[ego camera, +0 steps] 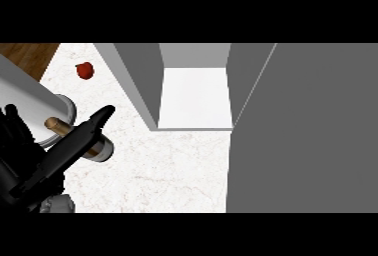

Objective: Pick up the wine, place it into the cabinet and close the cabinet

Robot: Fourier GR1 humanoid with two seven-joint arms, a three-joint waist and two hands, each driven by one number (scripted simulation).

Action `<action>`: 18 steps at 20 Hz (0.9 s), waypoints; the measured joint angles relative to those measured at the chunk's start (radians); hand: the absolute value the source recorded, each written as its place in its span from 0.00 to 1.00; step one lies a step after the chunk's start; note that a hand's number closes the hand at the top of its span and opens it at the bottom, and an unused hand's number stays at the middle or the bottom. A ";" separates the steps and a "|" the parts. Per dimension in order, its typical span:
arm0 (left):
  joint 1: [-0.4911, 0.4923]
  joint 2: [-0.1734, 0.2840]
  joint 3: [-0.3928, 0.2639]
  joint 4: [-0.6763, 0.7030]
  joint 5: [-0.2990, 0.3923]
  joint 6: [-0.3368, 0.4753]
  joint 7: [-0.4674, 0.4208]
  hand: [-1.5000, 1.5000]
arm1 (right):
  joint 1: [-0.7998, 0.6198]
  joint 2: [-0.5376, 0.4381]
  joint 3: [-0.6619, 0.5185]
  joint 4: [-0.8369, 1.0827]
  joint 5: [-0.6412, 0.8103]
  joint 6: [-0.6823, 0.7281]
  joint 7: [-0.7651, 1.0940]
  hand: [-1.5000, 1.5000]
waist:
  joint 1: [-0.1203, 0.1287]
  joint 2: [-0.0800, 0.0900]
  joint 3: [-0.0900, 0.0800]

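I read this as the reach: black left hand (63,150), fingers straight, lies over the tan-necked wine bottle (60,126), not clasping it. Next I need fingers curled round it before lifting toward the open grey cabinet (196,95).

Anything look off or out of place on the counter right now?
Nothing spilled or damaged. The wine bottle stands upright on the counter, partly under the left hand. The cabinet is open and holds nothing. A small red item sits apart at the back.
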 measured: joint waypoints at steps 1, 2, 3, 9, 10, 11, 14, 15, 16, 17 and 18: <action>0.018 0.007 0.005 -0.007 0.030 0.005 -0.018 0.00 | 0.003 0.002 0.000 0.001 0.001 0.001 -0.002 0.00 | 0.001 0.000 0.000; 0.033 0.020 0.016 -0.014 0.069 0.005 -0.030 0.00 | -0.004 0.008 0.009 0.001 0.003 -0.007 0.004 0.00 | 0.001 0.000 0.000; 0.048 0.025 0.020 -0.013 0.100 0.006 -0.043 0.00 | -0.012 0.000 -0.004 0.001 0.002 -0.005 0.014 0.00 | 0.001 0.000 0.000; 0.118 0.032 0.031 0.044 0.293 0.024 -0.208 0.00 | -0.027 -0.008 -0.021 0.002 -0.001 0.010 0.027 0.00 | -0.001 0.001 -0.001; 0.136 0.033 0.037 0.049 0.330 0.021 -0.244 0.00 | -0.035 -0.006 -0.021 0.003 -0.001 0.006 0.032 0.00 | 0.000 0.001 -0.001; 0.145 0.030 0.042 0.063 0.363 0.017 -0.279 0.00 | -0.033 0.001 -0.004 0.002 0.001 0.001 0.034 0.00 | 0.000 0.001 -0.001; 0.154 0.020 0.083 0.116 0.471 -0.006 -0.389 0.00 | -0.044 0.005 0.001 0.000 0.003 -0.007 0.046 0.00 | -0.001 0.001 -0.001; 0.162 0.020 0.102 0.126 0.503 -0.019 -0.418 0.00 | -0.037 0.005 0.006 -0.002 0.004 -0.004 0.044 0.00 | -0.002 0.001 -0.001; 0.170 0.012 0.117 0.141 0.529 -0.028 -0.460 0.00 | -0.033 0.008 0.016 -0.003 0.006 -0.004 0.044 0.00 | -0.001 0.000 -0.001; 0.183 0.001 0.115 0.152 0.544 -0.026 -0.496 0.00 | -0.039 0.010 0.022 -0.004 0.007 -0.009 0.046 0.00 | -0.001 0.000 -0.001; 0.181 -0.009 0.125 0.173 0.559 -0.029 -0.531 0.00 | -0.042 0.008 0.015 -0.003 0.007 -0.007 0.049 0.00 | -0.001 0.000 -0.001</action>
